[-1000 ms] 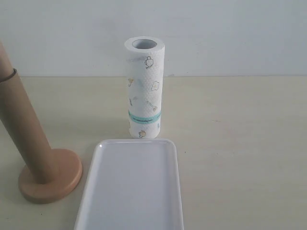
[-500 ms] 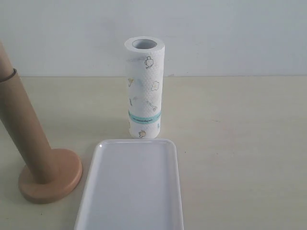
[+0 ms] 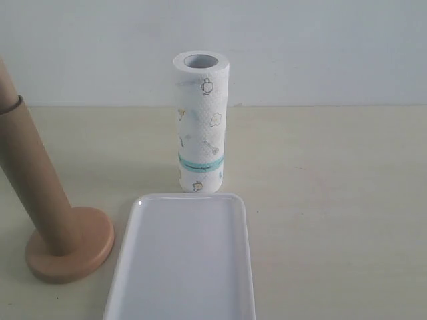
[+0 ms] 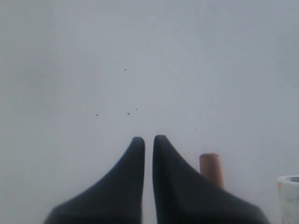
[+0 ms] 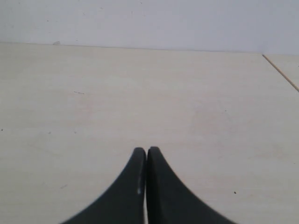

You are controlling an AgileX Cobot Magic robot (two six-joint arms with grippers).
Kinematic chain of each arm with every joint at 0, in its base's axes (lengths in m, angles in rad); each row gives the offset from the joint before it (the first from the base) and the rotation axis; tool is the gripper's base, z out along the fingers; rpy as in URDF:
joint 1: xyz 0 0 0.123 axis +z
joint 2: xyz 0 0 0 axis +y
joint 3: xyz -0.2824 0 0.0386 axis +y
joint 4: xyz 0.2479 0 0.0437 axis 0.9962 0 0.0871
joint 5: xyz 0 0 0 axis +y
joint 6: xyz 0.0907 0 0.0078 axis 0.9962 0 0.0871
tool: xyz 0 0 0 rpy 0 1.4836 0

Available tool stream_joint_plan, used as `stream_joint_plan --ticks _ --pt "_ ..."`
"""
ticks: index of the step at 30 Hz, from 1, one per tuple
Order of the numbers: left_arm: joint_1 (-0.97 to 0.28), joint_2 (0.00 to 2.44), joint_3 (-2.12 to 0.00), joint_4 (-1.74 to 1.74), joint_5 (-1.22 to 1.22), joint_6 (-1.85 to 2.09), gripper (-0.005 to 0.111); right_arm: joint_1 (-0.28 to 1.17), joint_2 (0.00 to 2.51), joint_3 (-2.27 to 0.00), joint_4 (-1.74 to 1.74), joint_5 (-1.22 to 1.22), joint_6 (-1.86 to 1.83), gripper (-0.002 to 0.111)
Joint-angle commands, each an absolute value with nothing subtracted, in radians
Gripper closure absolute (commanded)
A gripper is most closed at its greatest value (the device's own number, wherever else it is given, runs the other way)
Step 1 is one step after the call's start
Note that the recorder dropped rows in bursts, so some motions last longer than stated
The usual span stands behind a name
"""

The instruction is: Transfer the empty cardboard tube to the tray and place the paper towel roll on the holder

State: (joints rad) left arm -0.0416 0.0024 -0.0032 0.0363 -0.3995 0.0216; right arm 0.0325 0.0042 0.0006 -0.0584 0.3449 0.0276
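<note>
**Tube on the holder, tray bare, both grippers holding nothing**

My left gripper (image 4: 148,140) has its jaws drawn almost together with only a sliver between them, nothing gripped. Toward the near-left corner of the counter (image 3: 333,200) I see the holder (image 3: 73,257) with the empty cardboard tube (image 3: 30,173) sleeved over its post and leaning left, its top cut off by the frame. At the middle of the near edge lies the tray (image 3: 180,267), all of its white floor showing. The paper towel roll (image 3: 201,127) stands upright just behind the tray's far rim, on the counter. My right gripper (image 5: 146,150) is clenched tip to tip, with nothing between.
</note>
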Motion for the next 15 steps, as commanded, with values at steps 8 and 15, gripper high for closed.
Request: stream_joint_plan --ticks 8,15 --pt "-0.040 0.331 -0.032 0.038 -0.292 -0.149 0.101 0.029 0.000 0.000 -0.059 0.341 0.023 0.109" --pt "-0.040 0.542 -0.032 0.042 -0.344 -0.149 0.101 0.029 0.000 0.000 -0.059 0.341 0.023 0.109"
